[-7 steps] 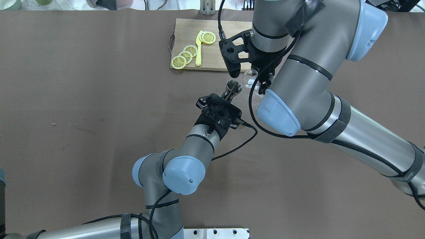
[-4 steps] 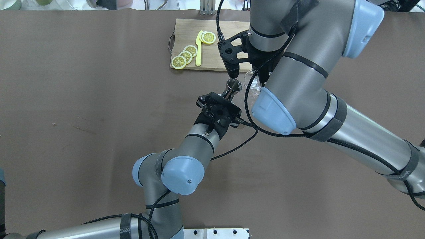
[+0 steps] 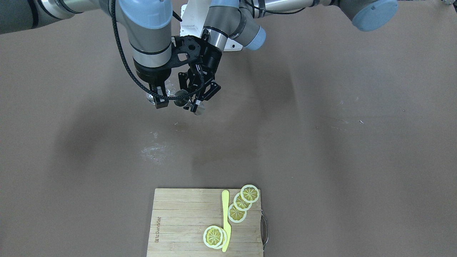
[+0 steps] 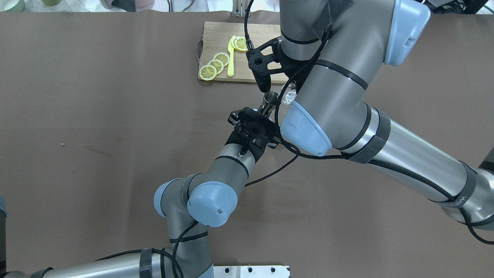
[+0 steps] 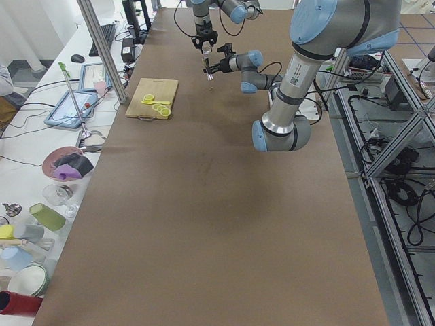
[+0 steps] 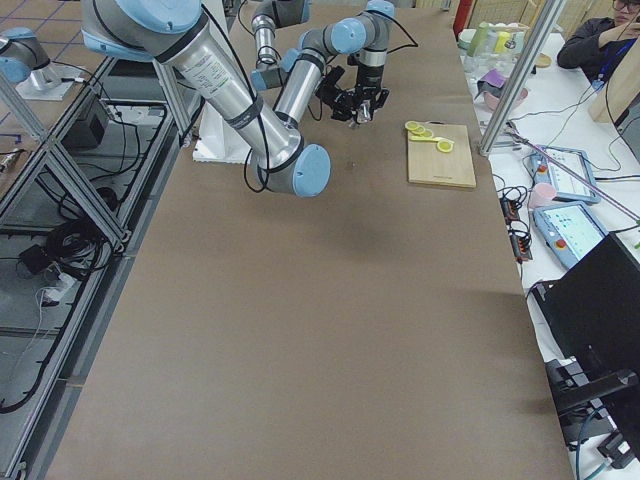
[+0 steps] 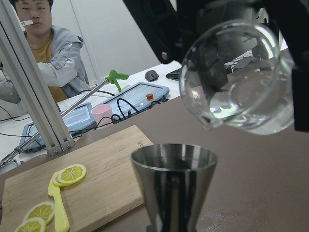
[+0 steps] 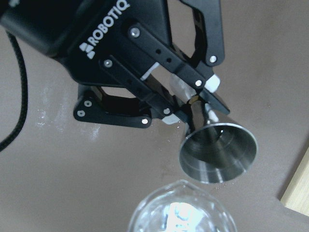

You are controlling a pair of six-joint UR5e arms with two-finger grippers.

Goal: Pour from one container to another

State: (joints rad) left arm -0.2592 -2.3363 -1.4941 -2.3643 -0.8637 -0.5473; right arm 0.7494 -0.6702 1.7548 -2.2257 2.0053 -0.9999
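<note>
Steel jigger (image 8: 218, 151), probably light, rigid and slick, hangs aloft, pinched at its narrow waist by the left gripper (image 8: 193, 104); the right gripper (image 3: 159, 97) clamps the fragile glass tumbler (image 7: 239, 77), tilted just above the jigger's rim.

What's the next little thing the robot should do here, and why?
Probably tip the glass a little further. It hangs tilted in the right gripper, its lip close above the rim of the jigger, which stands upright in the left gripper. More tilt should send any contents in. Whether the glass holds liquid, I can't tell.
</note>
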